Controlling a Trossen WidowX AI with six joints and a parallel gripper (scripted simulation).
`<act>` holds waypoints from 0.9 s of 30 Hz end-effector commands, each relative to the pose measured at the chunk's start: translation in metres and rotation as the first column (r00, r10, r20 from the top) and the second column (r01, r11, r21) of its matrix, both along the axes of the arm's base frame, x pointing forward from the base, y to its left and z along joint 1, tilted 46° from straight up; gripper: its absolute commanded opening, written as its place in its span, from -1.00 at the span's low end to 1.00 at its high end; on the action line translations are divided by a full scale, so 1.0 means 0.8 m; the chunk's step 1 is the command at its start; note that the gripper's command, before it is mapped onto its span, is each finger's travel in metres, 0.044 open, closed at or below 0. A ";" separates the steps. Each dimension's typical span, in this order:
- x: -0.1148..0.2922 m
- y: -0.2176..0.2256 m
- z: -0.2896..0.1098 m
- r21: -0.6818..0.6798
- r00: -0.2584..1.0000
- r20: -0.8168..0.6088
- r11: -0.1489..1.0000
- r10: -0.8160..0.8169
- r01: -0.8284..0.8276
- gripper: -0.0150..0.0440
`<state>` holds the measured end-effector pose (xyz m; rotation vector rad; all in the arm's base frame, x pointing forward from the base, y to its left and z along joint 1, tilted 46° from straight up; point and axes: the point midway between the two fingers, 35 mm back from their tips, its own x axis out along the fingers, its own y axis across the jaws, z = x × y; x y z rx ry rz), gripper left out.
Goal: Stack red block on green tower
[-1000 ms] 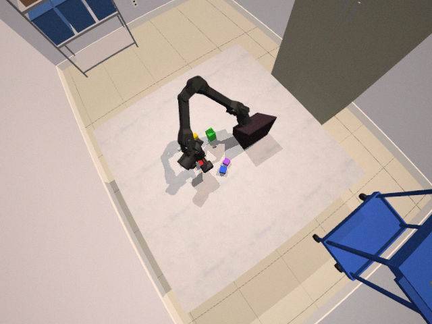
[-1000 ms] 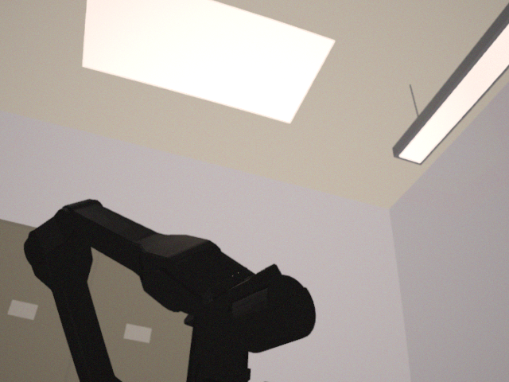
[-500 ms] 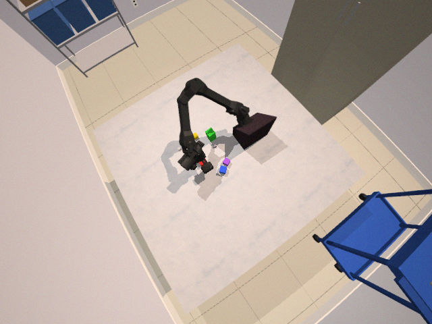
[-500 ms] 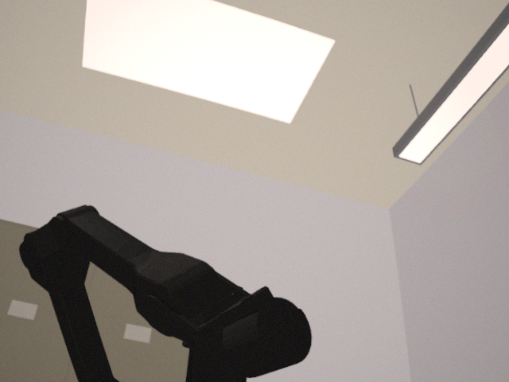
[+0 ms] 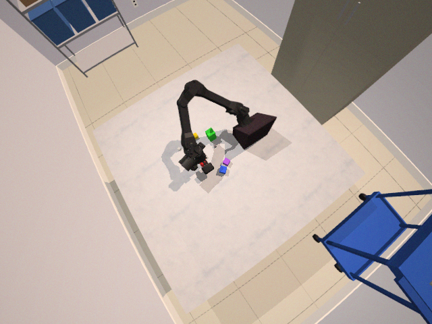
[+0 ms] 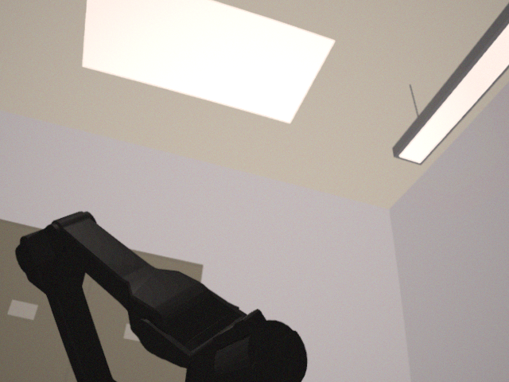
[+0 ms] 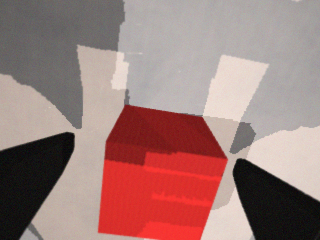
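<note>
The red block (image 7: 162, 177) (image 5: 202, 163) lies on the white mat between my two open fingers, which stand wide on either side of it without touching it. My gripper (image 7: 157, 153) (image 5: 202, 165) is low over the mat and holds nothing. The green tower (image 5: 210, 133) stands upright behind the gripper, toward the arm's base. In the exterior view only the dark arm against the wall and ceiling shows.
A purple block (image 5: 226, 161) and a blue block (image 5: 223, 169) lie just right of the gripper. A small yellow block (image 5: 196, 135) lies left of the green tower. The arm's dark base box (image 5: 254, 129) stands at the back right. A blue cart (image 5: 380, 226) stands at the lower right.
</note>
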<state>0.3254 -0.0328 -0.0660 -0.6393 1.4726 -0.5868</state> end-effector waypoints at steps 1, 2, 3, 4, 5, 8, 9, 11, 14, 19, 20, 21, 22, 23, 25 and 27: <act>-0.001 -0.002 -0.001 -0.006 1.000 -0.003 1.000 0.004 -0.004 1.00; -0.001 -0.002 -0.001 -0.006 1.000 -0.003 1.000 0.004 -0.004 1.00; -0.001 -0.002 -0.001 -0.006 1.000 -0.003 1.000 0.004 -0.004 1.00; -0.001 -0.002 -0.001 -0.006 1.000 -0.003 1.000 0.004 -0.004 1.00; -0.001 -0.002 -0.001 -0.006 1.000 -0.003 1.000 0.004 -0.004 1.00; -0.001 -0.002 -0.001 -0.006 1.000 -0.003 1.000 0.004 -0.004 1.00; -0.001 -0.002 -0.001 -0.006 1.000 -0.003 1.000 0.004 -0.004 1.00; 0.000 -0.002 -0.001 -0.001 1.000 -0.003 1.000 0.001 -0.001 1.00; 0.000 -0.002 -0.001 -0.001 1.000 -0.003 1.000 0.001 -0.001 0.73; 0.000 -0.002 -0.001 -0.001 1.000 -0.003 1.000 0.001 -0.001 0.29; 0.000 -0.002 -0.001 -0.001 1.000 -0.003 1.000 0.001 -0.001 0.20; 0.000 -0.002 -0.001 -0.001 1.000 -0.003 1.000 0.001 -0.001 0.11; 0.000 -0.002 -0.001 -0.001 1.000 -0.003 1.000 0.001 -0.001 0.09; 0.000 -0.002 -0.001 -0.001 1.000 -0.003 1.000 0.001 -0.001 0.06; 0.000 -0.002 -0.001 -0.001 1.000 -0.003 1.000 0.001 -0.001 0.02; 0.000 -0.002 -0.001 -0.001 1.000 -0.003 1.000 0.001 -0.001 -0.03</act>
